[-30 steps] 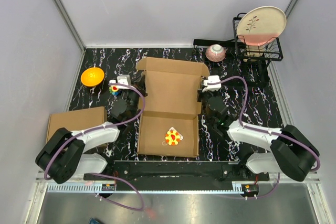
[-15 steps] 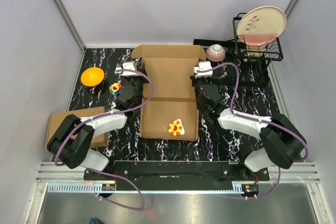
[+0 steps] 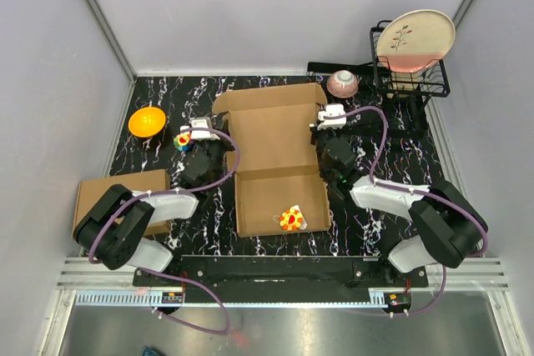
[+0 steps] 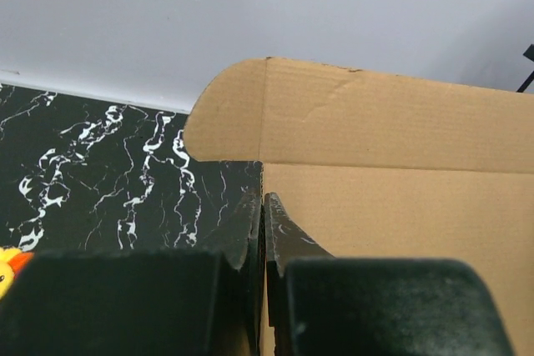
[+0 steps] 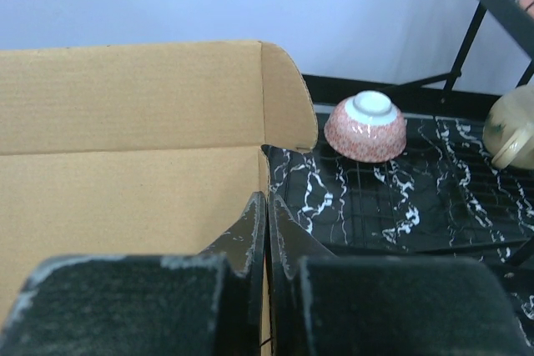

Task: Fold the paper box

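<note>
left arm (image 3: 163, 203) & right arm (image 3: 388, 198): black joints, white shells, purple cables (image 3: 385, 135) base to wrist, white cam blocks (image 3: 201, 130), black tapered fingers (image 4: 284, 239).

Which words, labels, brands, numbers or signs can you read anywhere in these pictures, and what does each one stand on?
No text can be read anywhere.
The paper box: plain brown, unprinted.
The carton at the left: plain too.
The plate: only a drawn twig, no letters.
The red and yellow patch on the box: too small to show any writing.
</note>
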You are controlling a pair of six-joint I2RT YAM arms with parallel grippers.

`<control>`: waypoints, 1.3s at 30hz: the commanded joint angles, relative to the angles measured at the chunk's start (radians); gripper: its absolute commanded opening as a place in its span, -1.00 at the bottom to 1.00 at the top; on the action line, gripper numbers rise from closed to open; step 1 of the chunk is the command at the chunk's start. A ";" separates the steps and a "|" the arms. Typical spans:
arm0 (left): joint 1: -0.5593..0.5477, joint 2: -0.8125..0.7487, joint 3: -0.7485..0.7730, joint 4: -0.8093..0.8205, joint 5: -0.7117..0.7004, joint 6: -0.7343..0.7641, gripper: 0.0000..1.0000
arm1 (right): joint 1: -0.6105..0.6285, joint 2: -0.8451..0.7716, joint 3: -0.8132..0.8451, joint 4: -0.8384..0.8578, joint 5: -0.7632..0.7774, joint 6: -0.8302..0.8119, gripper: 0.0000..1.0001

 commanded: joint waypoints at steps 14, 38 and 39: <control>-0.126 0.000 -0.165 0.472 -0.009 0.044 -1.00 | 0.022 -0.102 -0.279 0.250 -0.017 0.186 -1.00; -0.059 -0.002 0.125 0.351 0.017 0.181 -0.81 | -0.024 -0.073 -0.035 0.243 -0.106 0.024 -1.00; -0.050 0.009 0.134 0.336 0.019 0.175 -0.79 | -0.037 -0.066 -0.011 0.211 -0.114 0.031 -1.00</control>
